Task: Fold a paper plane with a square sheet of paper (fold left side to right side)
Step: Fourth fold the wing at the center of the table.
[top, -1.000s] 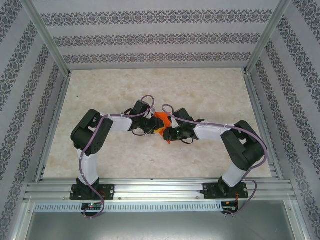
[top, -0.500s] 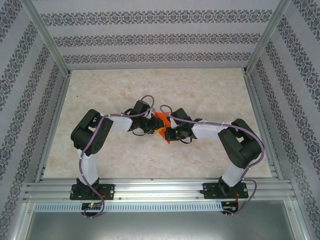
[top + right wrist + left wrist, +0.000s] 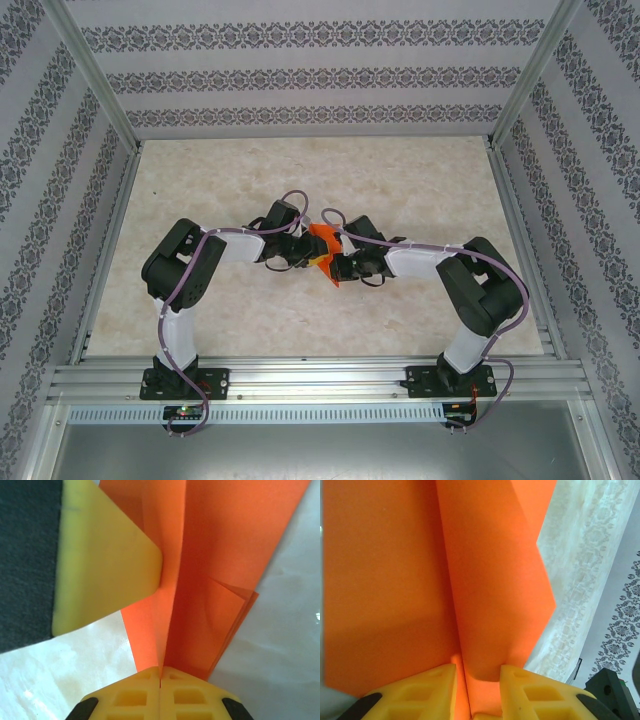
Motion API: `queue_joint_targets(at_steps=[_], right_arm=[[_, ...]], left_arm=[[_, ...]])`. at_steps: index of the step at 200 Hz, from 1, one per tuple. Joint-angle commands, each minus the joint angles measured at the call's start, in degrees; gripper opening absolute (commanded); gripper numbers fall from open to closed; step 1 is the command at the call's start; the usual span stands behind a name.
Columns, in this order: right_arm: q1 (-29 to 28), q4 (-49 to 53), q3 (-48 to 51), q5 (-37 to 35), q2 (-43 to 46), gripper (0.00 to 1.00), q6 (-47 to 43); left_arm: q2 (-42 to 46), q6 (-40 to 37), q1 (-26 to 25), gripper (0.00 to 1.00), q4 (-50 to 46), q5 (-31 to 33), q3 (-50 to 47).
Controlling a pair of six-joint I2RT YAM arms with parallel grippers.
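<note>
The orange paper point(image 3: 321, 243) is folded into several layers and resting on the table between the two wrists at the middle of the top view. My right gripper point(image 3: 160, 672) is shut on its centre crease, and the orange paper point(image 3: 220, 555) fans upward from the fingertips. My left gripper point(image 3: 477, 680) stands open, its yellow fingers point(image 3: 422, 690) apart on either side of a raised fold of the orange paper point(image 3: 490, 580). One left finger point(image 3: 102, 565) lies flat against the paper's left side in the right wrist view. In the top view the left gripper point(image 3: 303, 250) and right gripper point(image 3: 337, 262) almost touch.
The beige marbled table point(image 3: 400, 180) spreads all round the arms. Metal frame posts point(image 3: 520, 95) and patterned walls point(image 3: 300, 75) close it in. An aluminium rail point(image 3: 320, 375) carries the arm bases at the near edge.
The right arm's elbow has drawn slightly leftward and its wrist has nudged toward the paper. The left arm and the paper have stayed put.
</note>
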State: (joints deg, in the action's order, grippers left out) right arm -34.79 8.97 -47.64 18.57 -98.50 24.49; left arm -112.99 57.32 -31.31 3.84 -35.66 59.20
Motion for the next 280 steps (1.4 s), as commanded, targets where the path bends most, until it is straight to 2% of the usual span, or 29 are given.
queue_joint_targets(at_steps=[1, 140, 217, 280], right_arm=[[0.6, -3.8, 0.7, 2.2, -0.3, 0.05, 0.7], [2.2, -6.1, 1.5, 5.5, -1.3, 0.09, 1.1], [2.8, -6.9, 2.1, 6.5, 0.0, 0.17, 1.3], [6.3, -7.2, 4.6, 7.9, 6.4, 0.27, 1.7]], left_arm=[[-0.5, -1.0, -0.6, 0.31, -0.4, 1.0, -0.5], [-2.0, -1.5, -0.6, 0.31, -2.4, 1.8, 0.1], [-1.9, -1.8, -0.6, 0.31, -3.4, 2.2, 0.6], [-1.9, -1.9, -0.6, 0.31, -3.8, 2.4, 0.6]])
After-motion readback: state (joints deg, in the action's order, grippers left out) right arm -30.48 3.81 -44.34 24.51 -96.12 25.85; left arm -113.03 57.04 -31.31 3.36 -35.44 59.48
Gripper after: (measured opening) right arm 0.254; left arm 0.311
